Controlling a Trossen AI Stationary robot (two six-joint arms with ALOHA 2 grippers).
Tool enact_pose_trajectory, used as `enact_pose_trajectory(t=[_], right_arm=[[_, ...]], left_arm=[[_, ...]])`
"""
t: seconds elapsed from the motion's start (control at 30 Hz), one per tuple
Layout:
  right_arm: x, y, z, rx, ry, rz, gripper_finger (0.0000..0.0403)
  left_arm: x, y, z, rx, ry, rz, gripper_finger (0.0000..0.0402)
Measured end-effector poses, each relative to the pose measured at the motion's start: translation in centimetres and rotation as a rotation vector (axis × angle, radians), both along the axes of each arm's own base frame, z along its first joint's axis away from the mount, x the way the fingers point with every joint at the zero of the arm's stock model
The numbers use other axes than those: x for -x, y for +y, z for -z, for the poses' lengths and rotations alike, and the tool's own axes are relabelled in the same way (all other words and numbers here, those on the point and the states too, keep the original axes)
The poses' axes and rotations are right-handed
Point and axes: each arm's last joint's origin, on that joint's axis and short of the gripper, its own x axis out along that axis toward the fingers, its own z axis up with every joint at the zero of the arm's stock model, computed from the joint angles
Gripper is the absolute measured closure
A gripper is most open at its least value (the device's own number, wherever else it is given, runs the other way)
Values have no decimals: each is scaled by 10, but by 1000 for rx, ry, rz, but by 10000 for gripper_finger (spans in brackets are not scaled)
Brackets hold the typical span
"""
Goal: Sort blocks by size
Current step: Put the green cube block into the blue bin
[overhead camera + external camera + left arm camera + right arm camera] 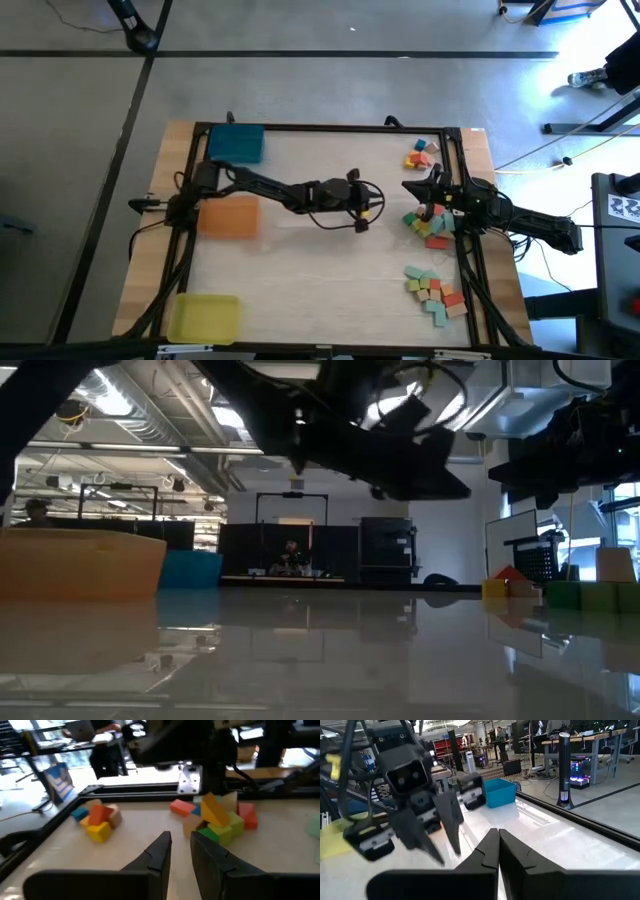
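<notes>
Blocks (430, 222) sit unsorted as the empty left gripper (179, 851), fingers slightly parted, approaches; right gripper (498, 851) waits, fingers closed.

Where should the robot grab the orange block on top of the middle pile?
Probably from above, pinching the two long flat sides of the orange block. It lies tilted on top of the green blocks of the pile, so its top is free while other blocks crowd its base. The left gripper, open and empty, already faces it.
</notes>
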Motion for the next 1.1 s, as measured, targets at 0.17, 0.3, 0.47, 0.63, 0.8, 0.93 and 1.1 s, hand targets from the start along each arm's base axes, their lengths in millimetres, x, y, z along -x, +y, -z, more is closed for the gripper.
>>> enact_pose_trajectory(t=[0.17, 0.3, 0.47, 0.63, 0.8, 0.93, 1.1], right_arm=[[0, 0, 0, -1, 5, 0, 393], [0, 0, 0, -1, 4, 0, 393], [0, 0, -1, 1, -3, 0, 393], [0, 0, -5, 13, -47, 1, 393], [0, 0, -6, 48, -50, 3, 393], [0, 0, -6, 69, -43, 4, 393], [0, 0, -6, 64, -41, 3, 393]], left_arm=[[-23, 0, 4, 15, 40, 53, 275], [-41, 3, 7, 20, 76, 50, 224], [-63, 9, 17, 64, 90, 65, 179], [-79, 11, 37, 87, 112, 68, 163], [-90, 12, 55, 84, 97, 70, 163], [-102, 13, 69, 57, 80, 77, 163], [-115, 18, 77, 70, 78, 73, 163]])
